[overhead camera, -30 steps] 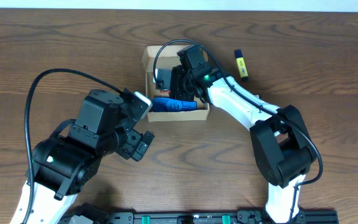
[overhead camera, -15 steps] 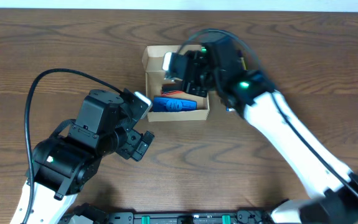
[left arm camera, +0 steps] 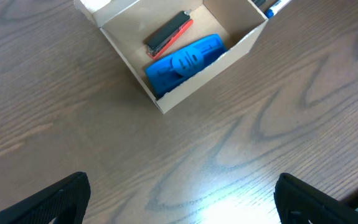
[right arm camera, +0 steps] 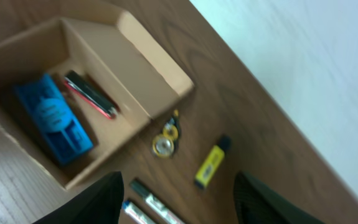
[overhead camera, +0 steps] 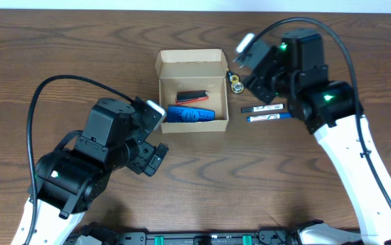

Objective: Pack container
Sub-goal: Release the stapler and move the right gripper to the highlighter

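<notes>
1. The container point(overhead camera: 194, 126) sits on the wooden surface point(overhead camera: 59, 41), roughly between the two arms. Its flap lid point(overhead camera: 190, 60) is folded back on the far side, which leaves the mouth free for dropping things in. The cardboard is plain, with no print.
2. Inside the container, a blue object point(overhead camera: 190, 114) lies along the near wall. A slim red-and-black item point(overhead camera: 195, 96) lies slantwise just beyond it. Both lie flat, and I'd say that keeps the far floor bare for more. The blue one bears a moulded mark I cannot read.
3. Just right of the container are a small round gold thing point(overhead camera: 235, 83) and two pens point(overhead camera: 268, 113) lying parallel. The pens' white labels carry dark print too small to read. A yellow highlighter point(right arm camera: 210, 167) lies further out on that side, with no writing legible.
4. The right claw point(right arm camera: 179, 199) hangs above that loose group, fingers spread with nothing between them. It looks placed to pick the next item.
5. The left claw point(left arm camera: 182, 193) hangs over the surface on the container's near side, also spread and empty. It seems parked clear of the packing.
</notes>
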